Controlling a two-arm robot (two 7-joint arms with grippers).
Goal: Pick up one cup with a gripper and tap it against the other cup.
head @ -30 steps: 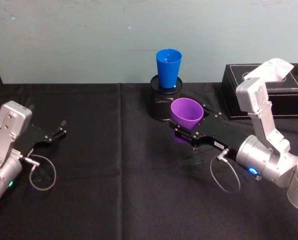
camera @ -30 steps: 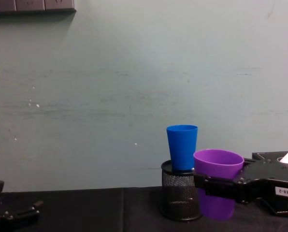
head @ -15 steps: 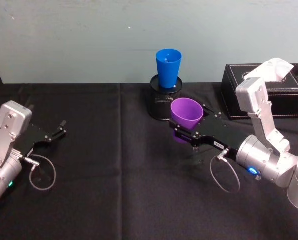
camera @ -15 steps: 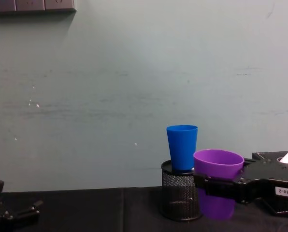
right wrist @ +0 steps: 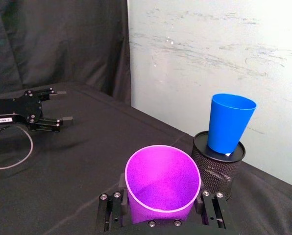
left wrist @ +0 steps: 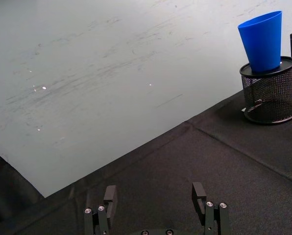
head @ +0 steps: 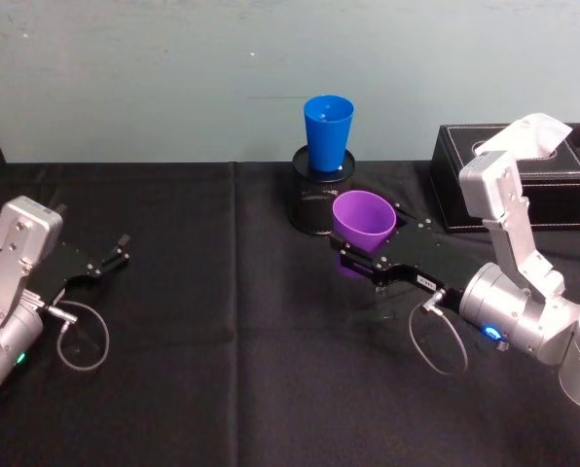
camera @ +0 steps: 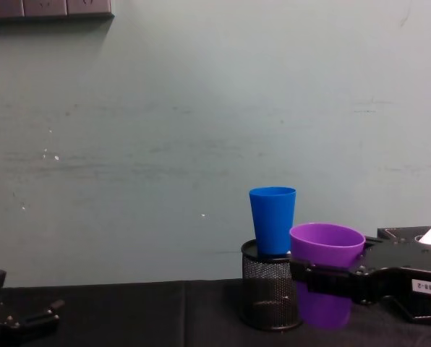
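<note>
**Grip on the purple cup, close by the blue cup**

Head view: the right gripper reaches in from the robot's right across the table. Its two fingers are clamped on either side of the purple cup, below the rim. The cup stands upright, mouth up. It sits just in front of a pen holder, and the blue cup stands on that holder with its base on the flat top. The two cups are near each other but apart, the blue one behind and higher. A black box lies at the back right. The left gripper is far off at the robot's left, low over the cloth, its fingers spread with nothing between them.

Left wrist view: its own fingers stand wide apart over bare cloth. The blue cup on the mesh holder shows well away, against the pale wall.

Right wrist view: the purple cup sits between this gripper's fingers, with its open mouth towards the camera. The blue cup stands on the holder just beyond it. The left gripper lies far across the table.

Chest view: from the side, the purple cup's rim comes level with the lower part of the blue cup. Their edges overlap from here, so I cannot tell whether they touch. The right gripper's black fingers wrap the purple cup's middle. The left gripper rests at the lower left corner.
</note>
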